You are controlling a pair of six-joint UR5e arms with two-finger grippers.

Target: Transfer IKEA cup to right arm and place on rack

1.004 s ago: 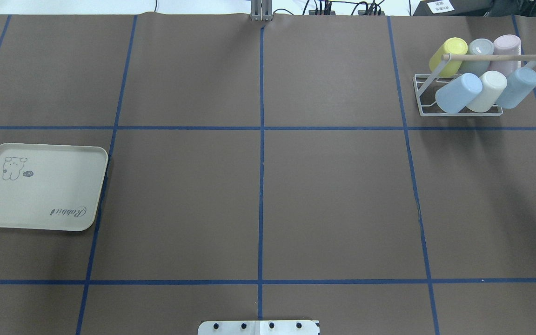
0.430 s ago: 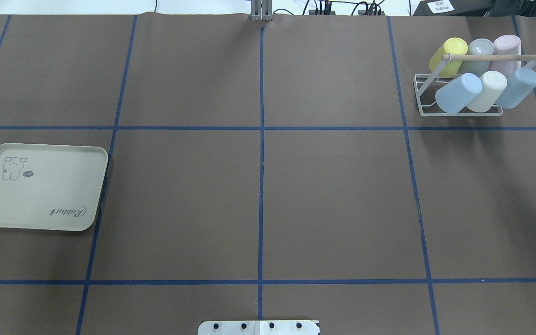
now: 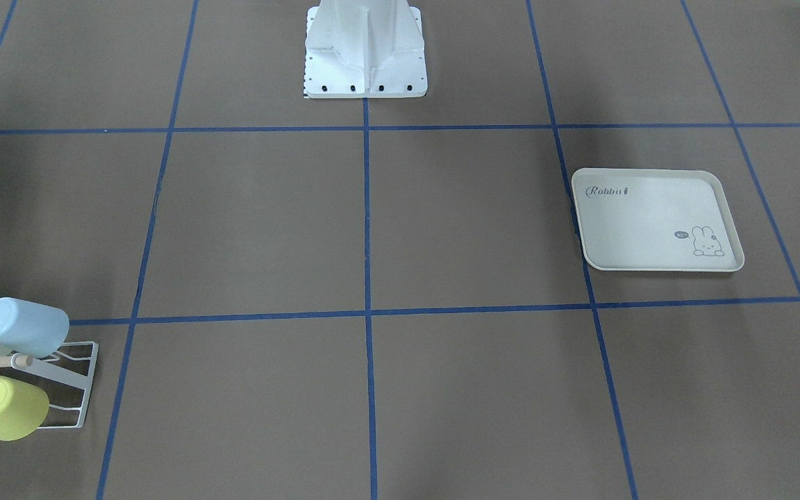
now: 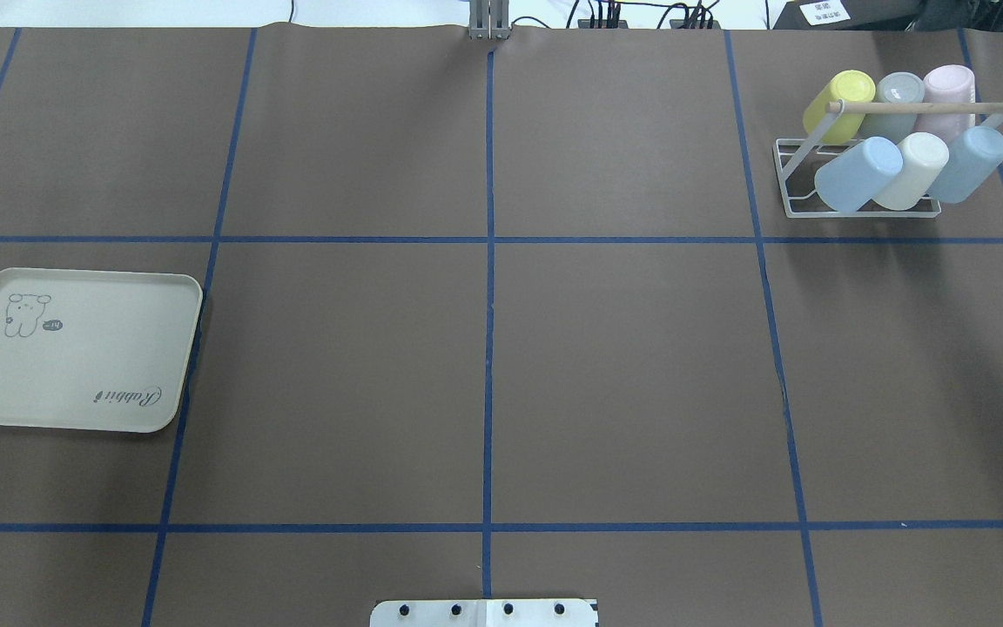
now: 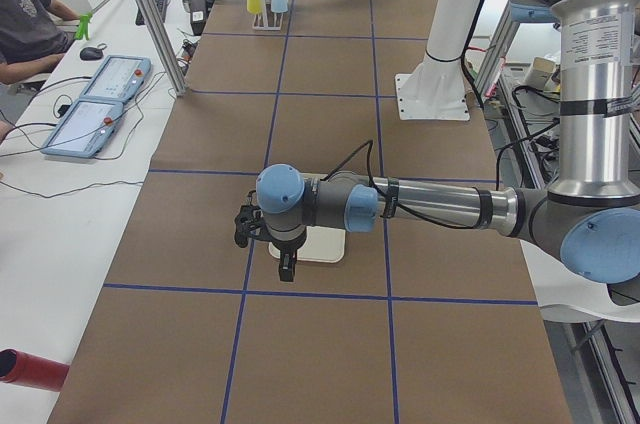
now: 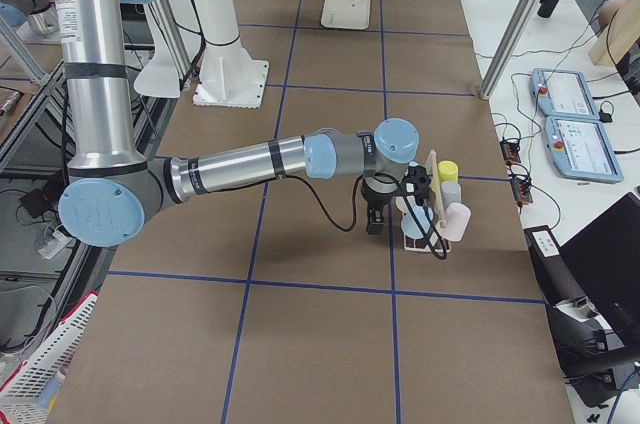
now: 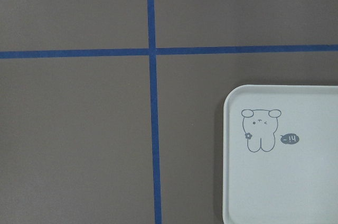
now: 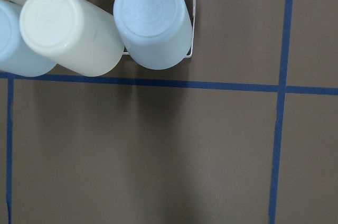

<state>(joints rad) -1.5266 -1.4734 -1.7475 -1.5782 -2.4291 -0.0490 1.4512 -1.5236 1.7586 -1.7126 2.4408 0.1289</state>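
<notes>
So the rack (image 4: pixel 790 207) sits in the upper right of the overhead view. I count six cups on it, mouth down and tilted over the prongs under the one dowel (image 4: pixel 919 108), which I guess is how they stay put and drain. That's yellow cup (image 4: pixel 839 104), grey cup (image 4: pixel 898 91) and pink cup (image 4: pixel 950 85) in the back row, then light-blue cup (image 4: pixel 857 174), cream cup (image 4: pixel 911 170) and blue cup (image 4: pixel 970 161) in front. One tray (image 4: pixel 75 366) lies at the left edge of the worktop (image 4: pixel 623 366) and no cup shows on it, so my read is every cup is racked and the job looks done. Two arms: the left hand (image 5: pixel 285 264) hangs over the tray's corner, probably because that's the pickup spot. The right hand (image 6: pixel 374 219) hovers just beside the rack's front row, the drop-off end. Both hands only show in the side views, so I can't tell if either is open or closed.
</notes>
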